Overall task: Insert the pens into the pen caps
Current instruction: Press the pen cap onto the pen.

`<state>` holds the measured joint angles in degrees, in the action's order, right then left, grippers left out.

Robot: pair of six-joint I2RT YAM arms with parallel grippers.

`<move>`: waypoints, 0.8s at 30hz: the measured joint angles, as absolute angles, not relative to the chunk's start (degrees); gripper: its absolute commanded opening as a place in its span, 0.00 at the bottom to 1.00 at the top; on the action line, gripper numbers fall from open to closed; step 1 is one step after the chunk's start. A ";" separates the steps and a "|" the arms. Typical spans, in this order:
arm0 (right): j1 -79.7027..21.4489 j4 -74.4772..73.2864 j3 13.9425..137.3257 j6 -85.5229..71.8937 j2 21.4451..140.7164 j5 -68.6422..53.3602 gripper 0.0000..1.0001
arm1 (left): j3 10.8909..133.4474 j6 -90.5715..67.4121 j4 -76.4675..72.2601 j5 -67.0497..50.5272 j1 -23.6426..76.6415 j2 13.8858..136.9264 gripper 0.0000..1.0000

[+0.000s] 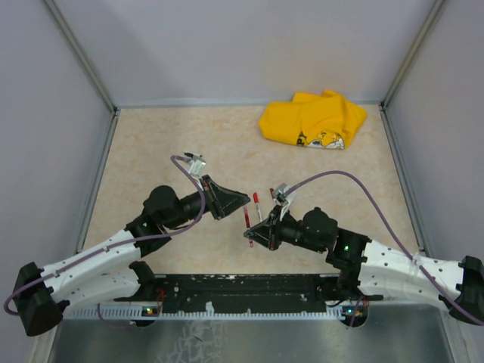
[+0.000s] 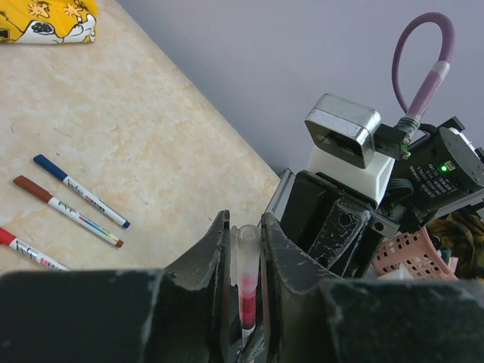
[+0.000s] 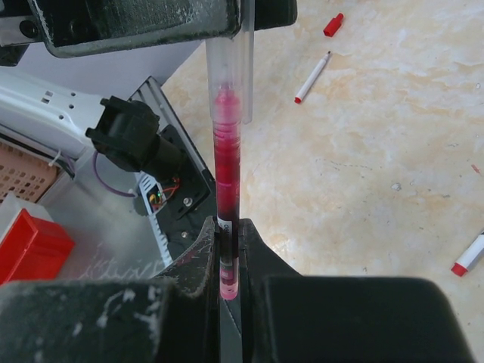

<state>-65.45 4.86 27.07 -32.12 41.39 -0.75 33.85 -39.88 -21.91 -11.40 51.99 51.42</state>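
My right gripper [image 3: 228, 227] is shut on the lower end of a red pen [image 3: 227, 166] and holds it above the table. The pen's upper end sits inside a clear pen cap [image 3: 227, 57]. My left gripper [image 2: 243, 227] is shut on that cap [image 2: 248, 253], and red shows inside it. In the top view the two grippers meet at mid-table, the left [image 1: 240, 203] and the right [image 1: 252, 237], with the pen [image 1: 247, 218] between them. Loose on the table are a small red cap [image 3: 333, 24] and an uncapped white pen [image 3: 311, 78].
Three capped pens lie side by side: blue [image 2: 79, 190], brown-red [image 2: 66, 210] and red [image 2: 30, 249]. A yellow cloth [image 1: 314, 121] lies at the far right corner. Grey walls enclose the table.
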 measured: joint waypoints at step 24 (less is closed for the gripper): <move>-65.89 -4.71 35.55 -25.02 44.86 7.62 0.00 | 35.73 -38.85 -24.16 -10.59 51.00 53.71 0.00</move>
<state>-65.89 -4.71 35.55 -25.02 44.86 7.62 35.73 -38.85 -24.16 -10.59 51.00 53.71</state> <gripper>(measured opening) 0.050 0.191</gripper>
